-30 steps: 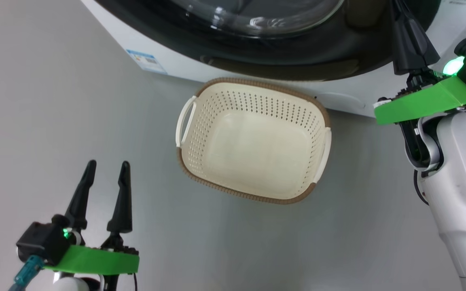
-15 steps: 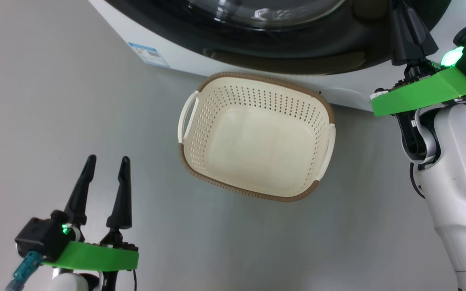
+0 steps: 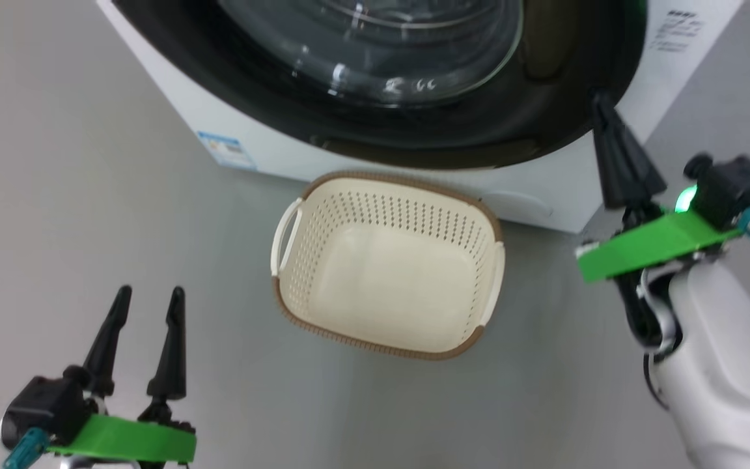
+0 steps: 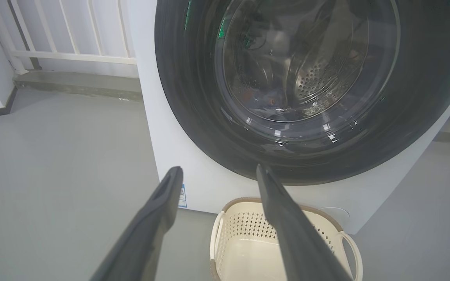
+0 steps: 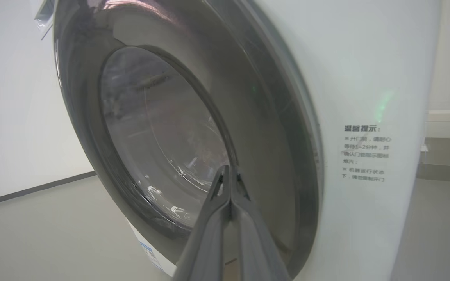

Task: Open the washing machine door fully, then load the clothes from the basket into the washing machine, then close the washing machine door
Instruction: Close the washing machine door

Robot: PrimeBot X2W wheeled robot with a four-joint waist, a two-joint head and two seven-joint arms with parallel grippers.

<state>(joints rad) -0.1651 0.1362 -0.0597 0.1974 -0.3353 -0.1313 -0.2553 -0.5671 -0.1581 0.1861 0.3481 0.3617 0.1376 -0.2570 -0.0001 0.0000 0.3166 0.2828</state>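
- While the washing machine door [image 3: 479, 133] sits closed flat against the white front, the washing machine [image 3: 544, 189] stands on a grey floor [image 3: 88, 228], a glossy black rim ringing the door's bulging glass.
- Behind that glass, low in the machine's steel drum, the left wrist view shows a dim blue shape with an orange spot. It looks like the clothes [image 4: 266, 102], though reflections leave that uncertain.
- At the machine's foot, just below the door, the basket [image 3: 375, 179] rests upright on the floor. Its perforated cream walls and bottom are in plain sight, and its brown rim is close to the white panel. Whether the two touch cannot be told.
- Out in front of the machine, farther from it than the basket and toward its label corner, the left pincer [image 3: 150, 291] hovers with fingers spread wide, gripping nothing.
- At the machine's front, on the side bearing a printed notice [image 5: 365, 154], the right pincer [image 5: 231, 171] is raised with fingers pressed together. Its tips are at the door's black rim, but contact cannot be judged.
- A small blue label sticker [image 3: 226, 150] marks the lower corner of the machine's front, opposite the notice.
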